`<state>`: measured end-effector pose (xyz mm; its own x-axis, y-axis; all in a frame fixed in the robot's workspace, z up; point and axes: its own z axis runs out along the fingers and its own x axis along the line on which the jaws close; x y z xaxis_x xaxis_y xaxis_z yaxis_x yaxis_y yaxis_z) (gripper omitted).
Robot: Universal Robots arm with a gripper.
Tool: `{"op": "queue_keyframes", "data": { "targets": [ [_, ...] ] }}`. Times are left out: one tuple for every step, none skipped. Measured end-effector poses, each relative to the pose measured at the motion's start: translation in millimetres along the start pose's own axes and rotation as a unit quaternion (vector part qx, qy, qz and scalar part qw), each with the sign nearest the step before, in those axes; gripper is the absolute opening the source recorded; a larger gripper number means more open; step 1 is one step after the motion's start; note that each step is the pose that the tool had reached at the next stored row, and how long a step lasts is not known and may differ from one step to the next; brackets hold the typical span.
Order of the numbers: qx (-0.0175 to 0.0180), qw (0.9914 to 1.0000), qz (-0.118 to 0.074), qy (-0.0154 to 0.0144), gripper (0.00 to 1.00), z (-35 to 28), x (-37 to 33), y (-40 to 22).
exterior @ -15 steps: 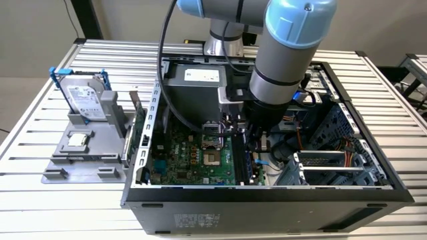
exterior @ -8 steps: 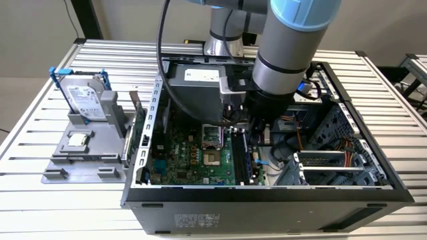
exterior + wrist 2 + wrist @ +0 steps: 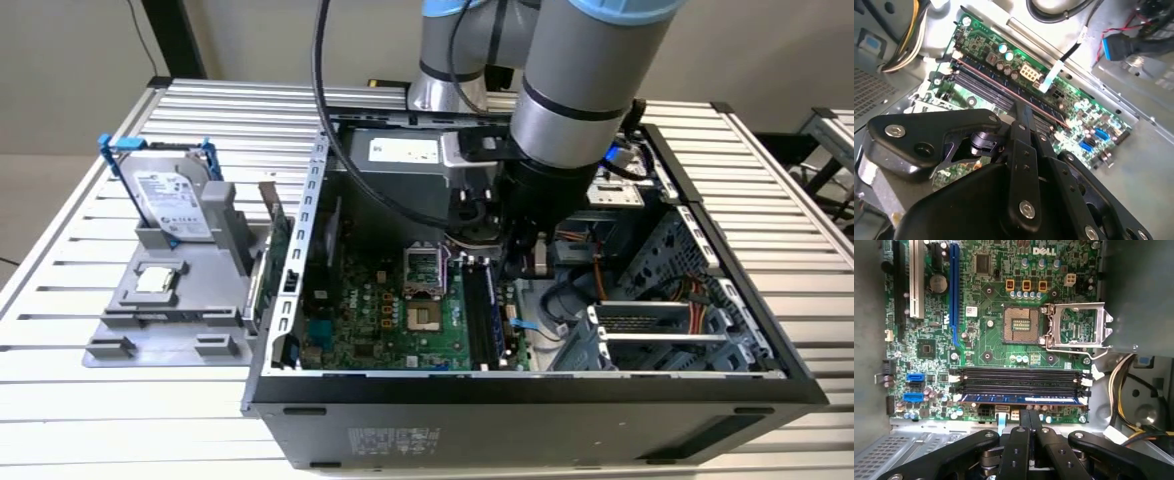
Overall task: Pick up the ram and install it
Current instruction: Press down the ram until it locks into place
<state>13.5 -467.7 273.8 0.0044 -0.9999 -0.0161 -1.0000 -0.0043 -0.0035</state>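
The ram is a long thin stick standing on edge in the outermost of the black memory slots on the green motherboard. In the second wrist view the ram runs as a thin line across the board. My gripper is shut, its two black fingers pressed together with no gap. Their tips meet at the middle of the stick's upper edge; I cannot tell whether they touch it or hover just over it. The fingers close along the stick's length, not across it. In the exterior view the gripper is down inside the open computer case.
A CPU socket with its lid raised lies beside the slots. Cable bundles and a drive cage crowd the case's other side. Outside the case, a grey fixture holds a hard drive in a blue frame and a card.
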Motion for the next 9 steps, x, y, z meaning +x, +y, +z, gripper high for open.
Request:
{"op": "queue_keyframes", "data": {
  "targets": [
    [0.0000,1.00000,0.000,0.0001,0.00,-4.3,-0.1,0.0],
    [0.0000,1.00000,0.000,0.0000,0.00,-7.9,-0.1,0.0],
    [0.0000,1.00000,0.000,0.0001,0.00,-10.1,-0.2,-0.1],
    [0.0000,1.00000,0.000,0.0000,0.00,-10.2,-0.2,0.0],
    [0.0000,1.00000,0.000,0.0000,0.00,-10.2,-0.2,0.0],
    [0.0000,1.00000,0.000,-0.0001,0.00,-10.2,-0.2,0.0],
    [0.0000,1.00000,0.000,-0.0001,0.00,-10.2,-0.2,0.0],
    [0.0000,1.00000,0.000,-0.0001,0.00,-10.2,-0.2,0.0],
    [0.0000,1.00000,0.000,0.0000,0.00,-10.3,-0.2,-0.1]
  ]
}}
